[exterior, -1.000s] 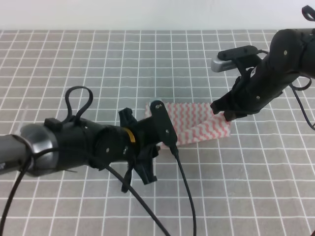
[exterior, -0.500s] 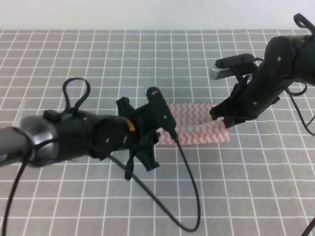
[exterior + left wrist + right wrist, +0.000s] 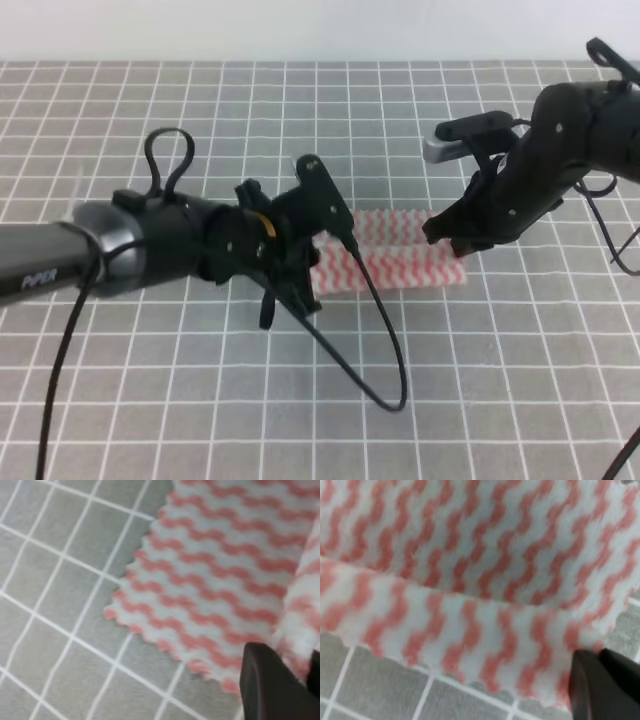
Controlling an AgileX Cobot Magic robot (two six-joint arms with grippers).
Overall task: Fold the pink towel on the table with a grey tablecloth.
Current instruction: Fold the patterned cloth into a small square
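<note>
The towel (image 3: 395, 250) lies mid-table (image 3: 200, 420), one edge lifted and doubled over the flat layer beneath. The left gripper (image 3: 318, 262) pinches the raised cloth at one end, as its wrist view shows; the right gripper (image 3: 452, 238) is clamped on the other end. By the look of it, the first fold is partly carried over, with laying down, release and any second fold left.

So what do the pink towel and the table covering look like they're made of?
Pink towel: apparently soft, fuzzy fabric, matte, with a visible nap and scalloped edges; possibly microfibre. Grey tablecloth: looks like flat, smooth matte cloth, printed with thin white grid lines; the weave is unclear.
</note>
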